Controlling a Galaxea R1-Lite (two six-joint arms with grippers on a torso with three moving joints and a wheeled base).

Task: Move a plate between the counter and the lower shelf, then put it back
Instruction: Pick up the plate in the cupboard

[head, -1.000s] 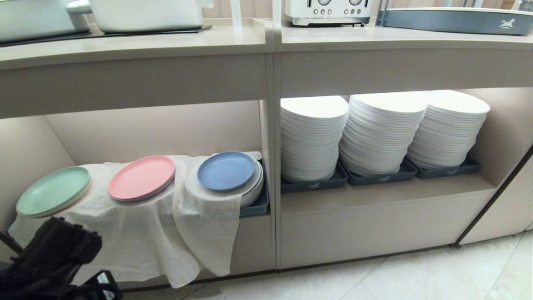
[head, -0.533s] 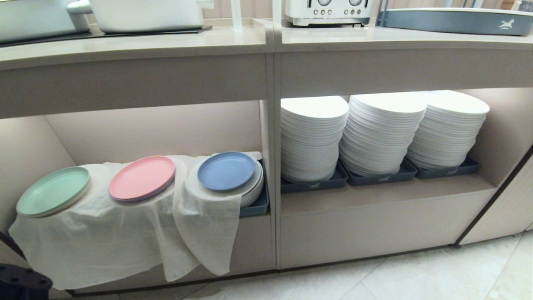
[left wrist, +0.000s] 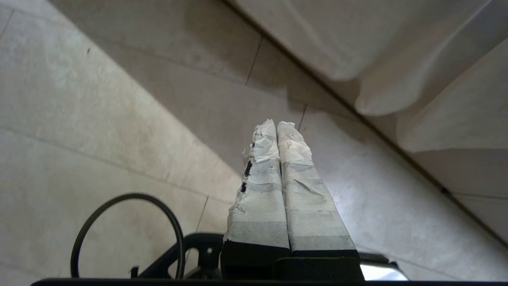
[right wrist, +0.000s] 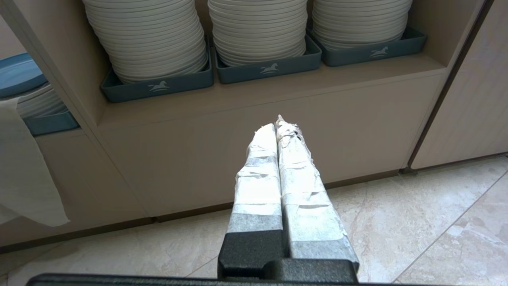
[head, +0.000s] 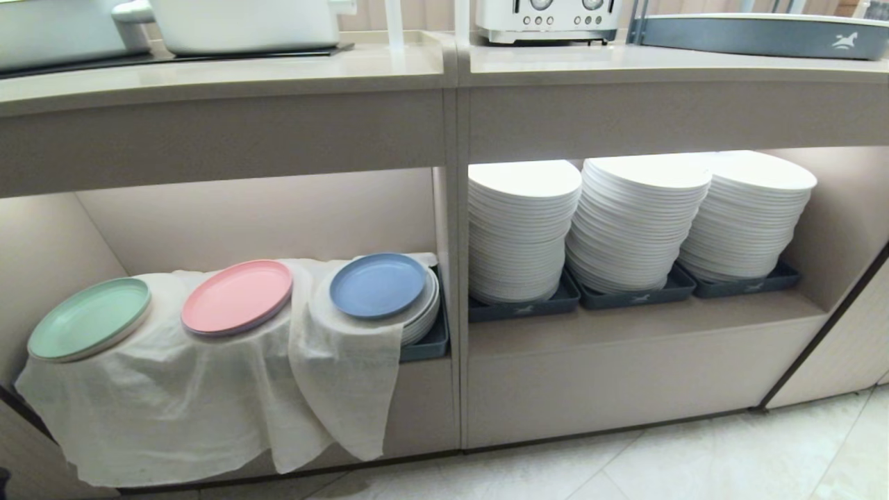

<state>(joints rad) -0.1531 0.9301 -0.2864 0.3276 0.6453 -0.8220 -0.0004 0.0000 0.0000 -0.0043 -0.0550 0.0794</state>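
The light-blue plate [head: 377, 285] lies on a low stack of white plates in a grey tray [head: 425, 345] in the lower shelf [head: 243, 222], and its edge shows as the plate [right wrist: 16, 75] in the right wrist view. The beige counter [head: 229, 69] runs above. My left gripper [left wrist: 277, 124] is shut and empty, low over the floor tiles near the hanging white cloth [left wrist: 381, 67]. My right gripper [right wrist: 279, 121] is shut and empty, parked low in front of the cabinet base. Neither gripper appears in the head view.
A pink plate [head: 236, 296] and a pale green plate [head: 89, 319] rest on the draped white cloth [head: 208, 389]. Three tall white plate stacks [head: 635, 222] in grey trays fill the right compartment. A white pot [head: 243, 24], a toaster [head: 545, 19] and a grey tray [head: 757, 35] stand on the counter.
The left arm, seen at the lower left corner of the head view a second ago, has dropped out of that view. The plates have not moved, but the hanging part of the cloth has shifted.
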